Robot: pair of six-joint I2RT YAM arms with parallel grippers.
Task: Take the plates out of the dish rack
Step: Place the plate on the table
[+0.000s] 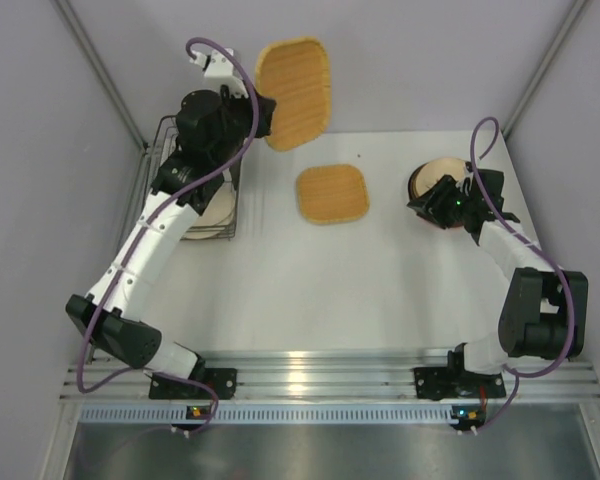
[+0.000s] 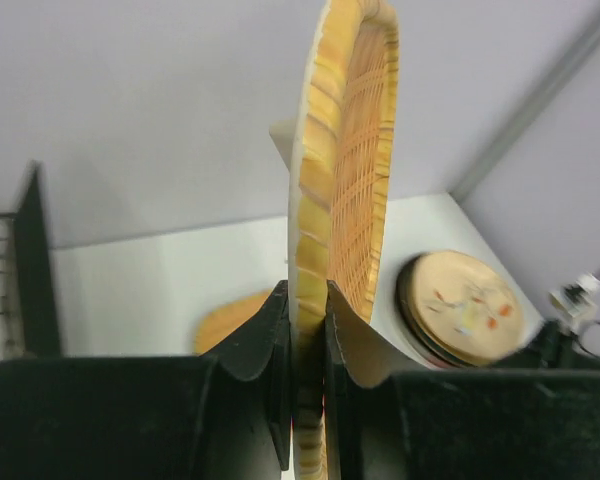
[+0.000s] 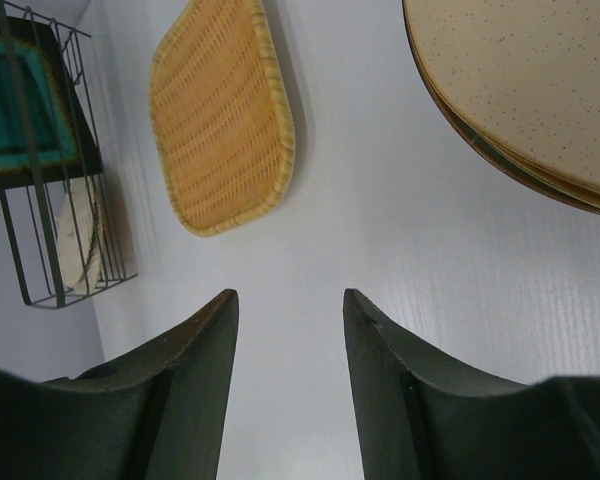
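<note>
My left gripper (image 1: 263, 116) (image 2: 307, 300) is shut on the edge of a tan woven rounded-square plate (image 1: 294, 92) (image 2: 345, 150), which it holds upright in the air beside the dish rack (image 1: 233, 205) (image 3: 38, 200). A second woven plate (image 1: 332, 193) (image 3: 220, 120) lies flat on the table. A stack topped by a round cream patterned plate (image 1: 435, 175) (image 3: 530, 80) (image 2: 465, 305) sits at the right. Beside that stack my right gripper (image 1: 425, 203) (image 3: 290, 300) hangs open over bare table. The rack holds a square dark-rimmed teal plate (image 3: 15, 110) and a pale round plate (image 3: 80, 240) (image 1: 215, 212).
White table with grey walls on the left, back and right. The rack stands against the left wall. My left arm reaches over the rack. An aluminium rail with both arm bases runs along the near edge.
</note>
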